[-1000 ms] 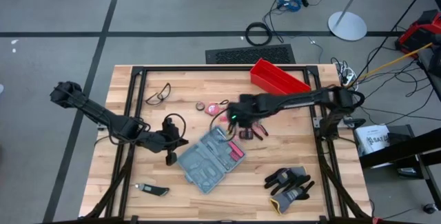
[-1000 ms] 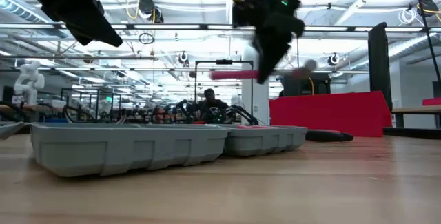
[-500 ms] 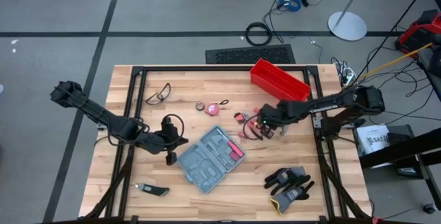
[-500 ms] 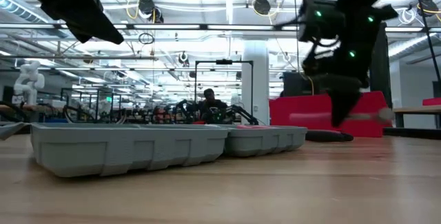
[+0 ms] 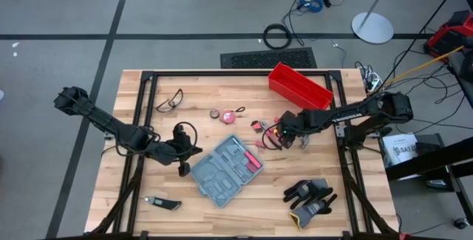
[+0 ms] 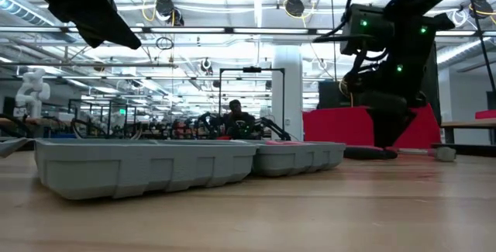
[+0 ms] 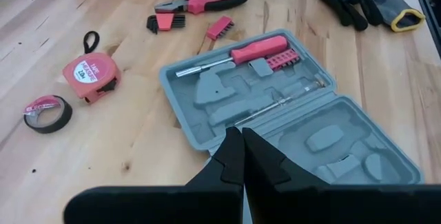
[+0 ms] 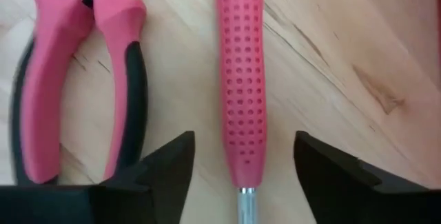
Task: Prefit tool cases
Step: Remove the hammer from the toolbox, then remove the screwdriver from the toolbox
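Note:
The grey-blue tool case lies open on the table, its moulded inside up, with a pink screwdriver in one slot. My left gripper hangs shut above the case's left edge without touching it. My right gripper points down at the table's right middle, open. Its fingers stand on either side of a pink dotted tool handle with a metal shaft; the tool lies flat on the wood, apart from both fingers. Pink-and-black pliers lie beside it.
A red bin stands at the far right. Black gloves lie near the front right. Safety glasses, a tape roll, a pink tape measure and a small knife lie to the left.
My right gripper has carried the pink-handled tool from above the case toward the table's right edge and down, rolling its wrist. It has let go; the tool now lies on the table beside the pliers.

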### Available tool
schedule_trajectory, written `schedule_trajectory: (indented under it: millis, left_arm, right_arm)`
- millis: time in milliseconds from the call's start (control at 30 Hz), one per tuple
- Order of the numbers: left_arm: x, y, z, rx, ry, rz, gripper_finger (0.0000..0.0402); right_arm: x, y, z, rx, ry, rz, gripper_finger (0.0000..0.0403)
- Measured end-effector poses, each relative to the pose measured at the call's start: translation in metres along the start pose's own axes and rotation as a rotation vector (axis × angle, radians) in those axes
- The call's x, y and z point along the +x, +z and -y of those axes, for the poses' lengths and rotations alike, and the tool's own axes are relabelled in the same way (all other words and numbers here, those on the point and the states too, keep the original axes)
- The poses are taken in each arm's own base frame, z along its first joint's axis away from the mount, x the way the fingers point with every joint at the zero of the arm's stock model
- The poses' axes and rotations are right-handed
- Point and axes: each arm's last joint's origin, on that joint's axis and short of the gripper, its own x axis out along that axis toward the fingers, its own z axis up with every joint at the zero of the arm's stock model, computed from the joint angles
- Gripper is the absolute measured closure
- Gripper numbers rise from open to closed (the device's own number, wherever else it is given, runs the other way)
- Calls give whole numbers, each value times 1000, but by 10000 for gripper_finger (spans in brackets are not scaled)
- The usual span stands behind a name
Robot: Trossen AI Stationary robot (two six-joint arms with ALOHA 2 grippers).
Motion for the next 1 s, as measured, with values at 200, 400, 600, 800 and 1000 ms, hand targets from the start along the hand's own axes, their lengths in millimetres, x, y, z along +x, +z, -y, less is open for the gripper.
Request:
schedule_trajectory:
  millis: [200, 400, 600, 800, 1000]
  left_arm:
    - [14, 3, 3, -20, 41, 45, 400]
    - [56, 2, 2, -13, 97, 34, 400]
    - [101, -4, -3, -34, 73, 21, 400]
    - [124, -20, -7, -38, 37, -79, 400]
    - [134, -30, -7, -26, 37, -124, 400]
  right_arm:
    - [-33, 16, -10, 10, 108, 97, 167]
    - [-77, 34, -43, -104, 289, 293, 195]
    - [-92, 42, -90, -243, 400, 403, 213]
    - [-74, 49, -135, -368, 370, 378, 231]
    - [-51, 62, -164, -447, 268, 307, 247]
